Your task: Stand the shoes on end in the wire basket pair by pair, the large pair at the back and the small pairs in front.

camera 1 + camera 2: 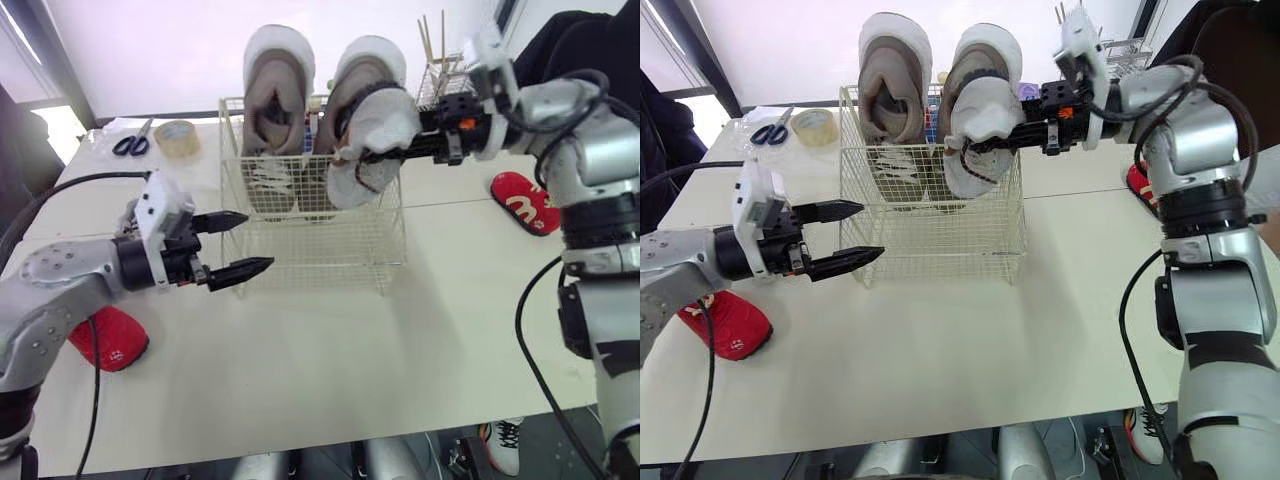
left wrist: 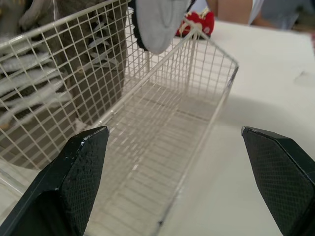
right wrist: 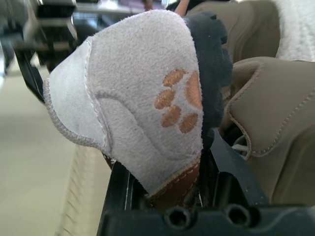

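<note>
A wire basket (image 1: pixel 320 255) stands mid-table with two large tan shoes (image 1: pixel 278 90) (image 1: pixel 365 70) on end along its back wall. My right gripper (image 1: pixel 395 152) is shut on a small grey shoe with an orange paw print (image 3: pixel 142 98). It holds the shoe over the basket's right side, against the right large shoe (image 3: pixel 275 113) and above the empty front part. My left gripper (image 1: pixel 258 241) is open with nothing in it, just outside the basket's front left corner. A small red shoe (image 1: pixel 110 338) lies under my left arm, and another red one (image 1: pixel 525 200) lies on the table at the right.
Scissors (image 1: pixel 132 142) and a roll of tape (image 1: pixel 176 137) lie at the back left. A small wire rack with wooden sticks (image 1: pixel 440 75) stands behind the basket on the right. Open tabletop stretches in front of the basket.
</note>
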Tool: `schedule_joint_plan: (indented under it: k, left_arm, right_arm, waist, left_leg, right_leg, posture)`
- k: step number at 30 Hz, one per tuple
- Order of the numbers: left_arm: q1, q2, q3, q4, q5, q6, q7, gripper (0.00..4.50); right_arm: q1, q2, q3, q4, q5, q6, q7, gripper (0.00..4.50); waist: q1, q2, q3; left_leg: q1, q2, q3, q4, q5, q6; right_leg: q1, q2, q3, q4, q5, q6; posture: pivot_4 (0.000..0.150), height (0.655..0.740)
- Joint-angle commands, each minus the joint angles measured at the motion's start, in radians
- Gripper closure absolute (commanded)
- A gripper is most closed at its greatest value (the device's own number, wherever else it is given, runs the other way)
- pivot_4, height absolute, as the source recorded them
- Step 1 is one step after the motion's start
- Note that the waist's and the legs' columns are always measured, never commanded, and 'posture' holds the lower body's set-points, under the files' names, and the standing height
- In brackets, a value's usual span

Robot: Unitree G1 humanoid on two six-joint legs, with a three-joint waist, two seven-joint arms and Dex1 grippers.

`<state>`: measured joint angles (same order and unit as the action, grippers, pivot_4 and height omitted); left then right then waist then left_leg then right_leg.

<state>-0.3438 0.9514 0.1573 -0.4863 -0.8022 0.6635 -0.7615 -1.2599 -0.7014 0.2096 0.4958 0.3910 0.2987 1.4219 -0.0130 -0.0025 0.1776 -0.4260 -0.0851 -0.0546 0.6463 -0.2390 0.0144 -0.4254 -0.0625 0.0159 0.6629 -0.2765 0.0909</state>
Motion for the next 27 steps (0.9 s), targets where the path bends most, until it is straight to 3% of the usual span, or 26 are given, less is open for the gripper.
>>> schedule_joint_plan:
  k: [1, 12, 21, 22, 27]
  left_arm:
    - [-0.020, 0.037, -0.061, -0.009, 0.185, -0.131, -0.046, 0.04]
    - [-0.117, 0.084, -0.223, 0.180, 0.643, -0.590, -0.186, 0.04]
    - [-0.128, 0.072, -0.218, 0.224, 0.727, -0.692, -0.230, 0.04]
    - [-0.127, 0.070, -0.218, 0.226, 0.730, -0.695, -0.233, 0.00]
    - [-0.126, 0.064, -0.217, 0.232, 0.737, -0.698, -0.240, 0.00]
  right_arm:
    - [-0.050, 0.020, -0.005, 0.059, -0.068, -0.106, 0.052, 3.88]
    - [-0.074, 0.048, 0.005, 0.164, -0.214, -0.256, 0.120, 3.88]
    - [-0.022, 0.058, 0.003, 0.135, -0.242, -0.235, 0.113, 3.88]
    - [-0.018, 0.056, 0.006, 0.133, -0.248, -0.236, 0.112, 2.88]
    - [-0.009, 0.047, 0.006, 0.115, -0.266, -0.237, 0.127, 0.57]
  waist:
    - [0.000, 0.000, 0.000]
    - [0.000, 0.001, 0.001]
    - [0.000, 0.001, 0.001]
    - [0.000, 0.001, 0.001]
    - [-0.001, 0.001, 0.001]
  left_leg:
    - [0.000, 0.000, 0.000, 0.000, 0.000, -0.001]
    - [-0.001, 0.000, 0.000, -0.001, 0.001, -0.002]
    - [-0.001, 0.000, 0.000, -0.001, 0.000, -0.001]
    - [-0.001, 0.000, 0.000, -0.001, 0.000, -0.001]
    - [-0.001, 0.000, 0.000, -0.001, 0.000, 0.000]
  right_leg:
    - [0.000, 0.000, 0.000, 0.000, 0.000, 0.000]
    - [-0.001, 0.000, 0.000, 0.000, 0.000, 0.000]
    - [-0.001, 0.000, 0.000, 0.000, 0.000, 0.000]
    - [-0.001, 0.000, 0.000, 0.000, 0.000, 0.000]
    - [-0.001, 0.000, 0.000, 0.001, 0.000, 0.000]
  posture:
    - [0.150, 0.7400]
    - [0.150, 0.7400]
    - [0.150, 0.7400]
    - [0.150, 0.7400]
    - [0.150, 0.7400]
